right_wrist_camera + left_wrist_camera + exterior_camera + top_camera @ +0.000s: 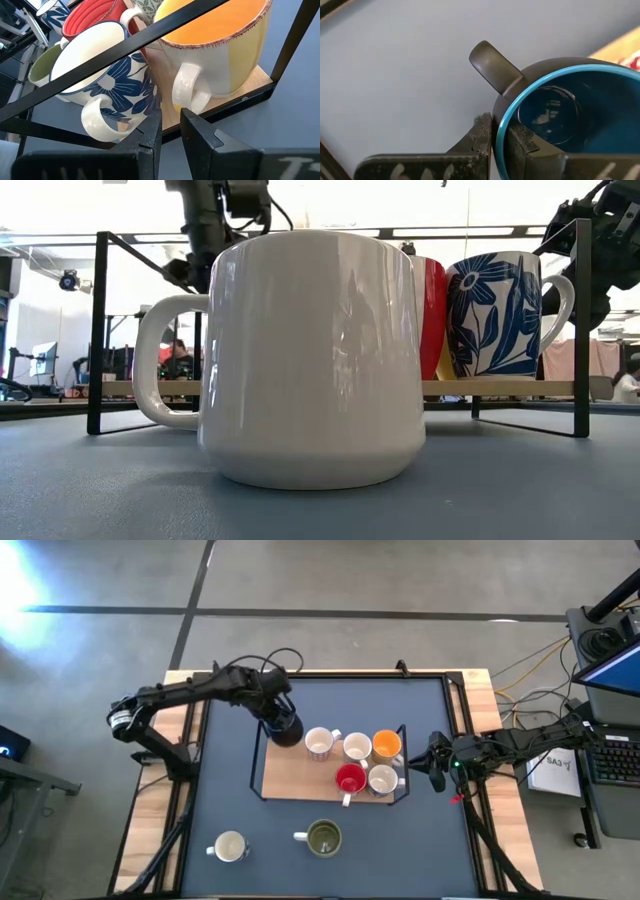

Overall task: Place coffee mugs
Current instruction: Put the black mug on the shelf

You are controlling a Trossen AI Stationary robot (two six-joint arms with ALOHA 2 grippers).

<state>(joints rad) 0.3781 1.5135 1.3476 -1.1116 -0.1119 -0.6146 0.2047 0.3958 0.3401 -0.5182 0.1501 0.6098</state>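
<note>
Fingers of my left arm (492, 137) are clamped on the rim of the dark blue mug (555, 110), one finger outside its dark wall and one inside its glossy blue bowl, just beside the handle. From above, that mug (284, 727) sits at the far left corner of the wooden tray (290, 778), over the black wire frame that rings the board, with my left fingers (275, 718) on top of it; I cannot tell whether its base touches the wood.

On the tray's right half stand five more mugs in a close cluster: a white one with reddish markings (319, 743), a cream one (357, 749), the orange mug (387, 745), the red mug (350, 779) and a white mug with blue flowers (382, 780).

My right fingers (169, 131) hang just outside the tray's right end, parted by a narrow gap and holding nothing, pointed at the handles of the flowered mug (107, 85) and the orange mug (220, 45) behind the frame bars.

Off the tray, on the dark desk (230, 670) near its front edge, stand the olive green mug (323, 838) and, well to its left, a plain white mug (229, 846). One white mug (310, 355) fills the low view.
</note>
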